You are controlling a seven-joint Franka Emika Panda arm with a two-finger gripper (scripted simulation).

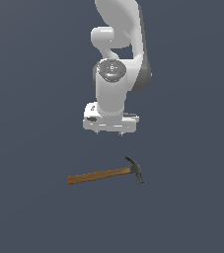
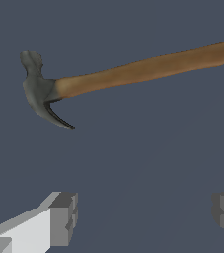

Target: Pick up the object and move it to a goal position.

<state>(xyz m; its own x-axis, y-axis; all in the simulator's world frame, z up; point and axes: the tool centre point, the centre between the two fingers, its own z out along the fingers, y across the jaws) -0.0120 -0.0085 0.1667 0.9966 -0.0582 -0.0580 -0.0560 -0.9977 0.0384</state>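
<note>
My pincer hangs spread wide above the floor, grasping nothing. The hammer lies flat below it, untouched, its wooden handle pointing toward the exterior view's left and its dark metal head toward the right.

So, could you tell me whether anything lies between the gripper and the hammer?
Nothing does. In the wrist view, only bare grey surface lies between the open gripper and the hammer; the exterior view shows the same empty gap.
</note>
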